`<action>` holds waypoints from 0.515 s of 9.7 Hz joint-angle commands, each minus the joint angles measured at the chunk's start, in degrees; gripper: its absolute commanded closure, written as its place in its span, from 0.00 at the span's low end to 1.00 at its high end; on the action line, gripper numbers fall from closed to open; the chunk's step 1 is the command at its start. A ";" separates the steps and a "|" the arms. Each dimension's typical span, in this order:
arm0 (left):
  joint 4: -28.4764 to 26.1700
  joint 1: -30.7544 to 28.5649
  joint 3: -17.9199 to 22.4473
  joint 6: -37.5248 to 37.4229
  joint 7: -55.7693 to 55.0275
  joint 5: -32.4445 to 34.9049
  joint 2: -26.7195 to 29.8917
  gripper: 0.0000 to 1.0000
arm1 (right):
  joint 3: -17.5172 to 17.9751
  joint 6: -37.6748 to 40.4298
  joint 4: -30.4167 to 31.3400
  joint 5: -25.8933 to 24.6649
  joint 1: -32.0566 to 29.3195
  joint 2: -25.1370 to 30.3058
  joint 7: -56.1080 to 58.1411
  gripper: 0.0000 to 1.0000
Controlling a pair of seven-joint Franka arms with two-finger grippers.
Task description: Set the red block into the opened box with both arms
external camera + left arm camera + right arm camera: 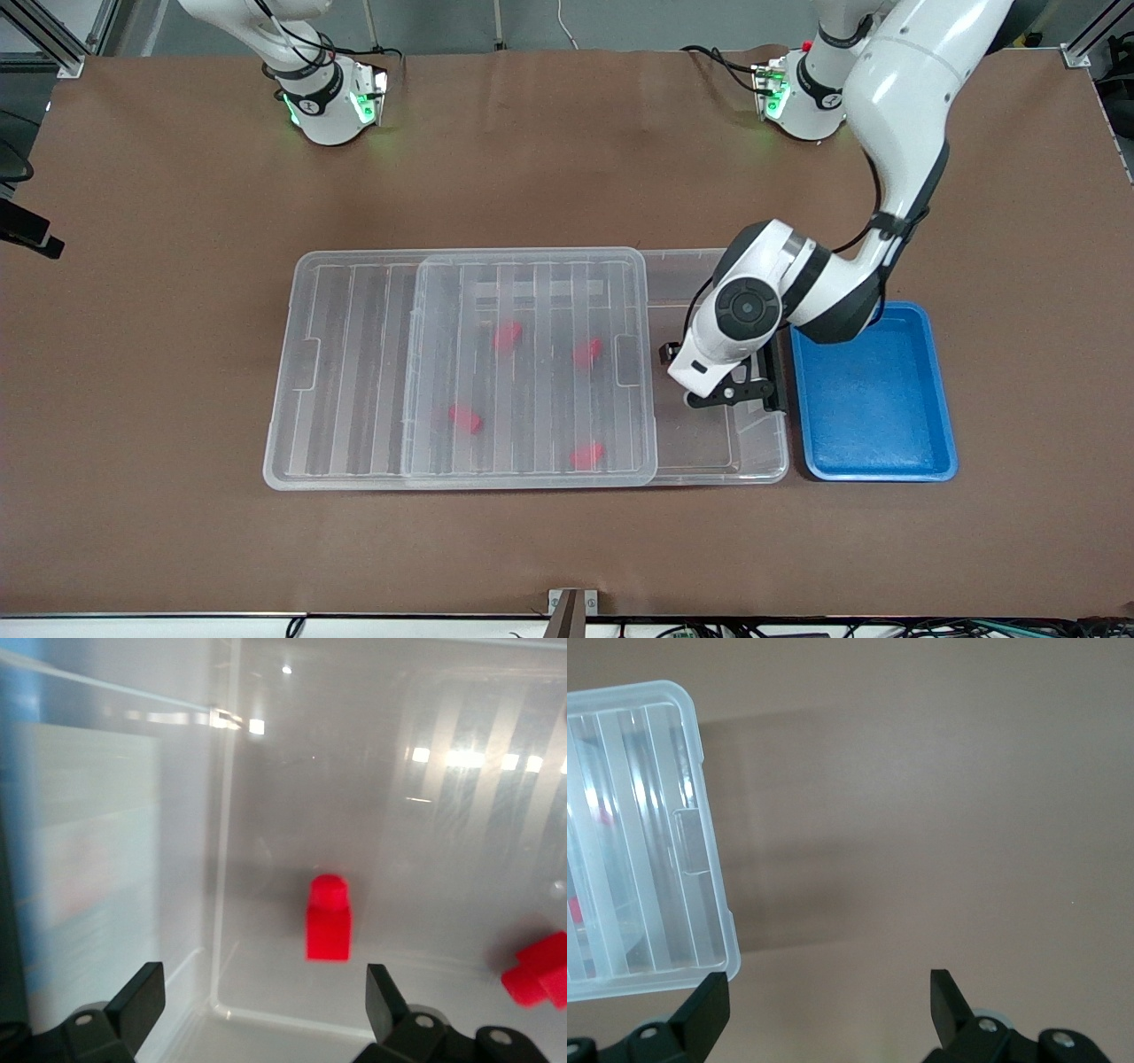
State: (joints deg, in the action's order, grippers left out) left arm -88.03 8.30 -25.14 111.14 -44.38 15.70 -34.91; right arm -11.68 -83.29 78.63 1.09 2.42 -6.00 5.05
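The clear box (709, 452) lies mid-table, its ribbed lid (354, 372) slid toward the right arm's end, so the end by the left arm is uncovered. My left gripper (735, 392) hangs over that uncovered end. In the left wrist view it (266, 1001) is open and holds nothing, and a red block (329, 920) lies free on the box floor (354, 797) below it. A second red block (538, 972) lies close by. Several red blocks (508, 335) show through the lid. My right gripper (824, 1001) is open over bare table, beside a corner of the lid (647, 833).
An empty blue tray (886, 474) sits against the box at the left arm's end. Both arm bases (323, 97) stand along the table's edge farthest from the front camera. Brown table surrounds the box.
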 commanded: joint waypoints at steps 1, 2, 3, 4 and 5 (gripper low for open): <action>-1.45 -1.09 -0.61 -2.59 0.61 -0.49 7.27 0.00 | -0.71 -1.52 3.78 0.93 -0.23 -1.71 5.40 0.00; -0.93 -1.61 -0.61 -3.82 0.87 -0.67 10.70 0.00 | -0.45 -7.01 8.25 1.28 0.38 -3.99 6.02 0.17; 1.26 -3.10 -0.70 -6.96 2.70 -0.58 12.91 0.00 | -0.18 -12.28 12.47 3.20 1.17 -5.41 8.98 0.46; 4.24 -4.85 -0.61 -11.17 7.59 -0.58 14.76 0.00 | -0.09 -16.86 14.94 4.00 2.14 -7.60 12.93 0.80; 5.83 -7.48 -0.78 -13.39 13.04 -0.84 16.61 0.00 | 0.26 -19.26 15.84 4.96 3.10 -10.66 13.84 0.95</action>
State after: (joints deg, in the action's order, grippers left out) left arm -83.19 3.98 -25.59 100.40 -36.91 15.66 -19.21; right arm -11.55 -99.99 92.54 4.30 4.22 -14.77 16.43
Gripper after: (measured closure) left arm 0.000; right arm 0.502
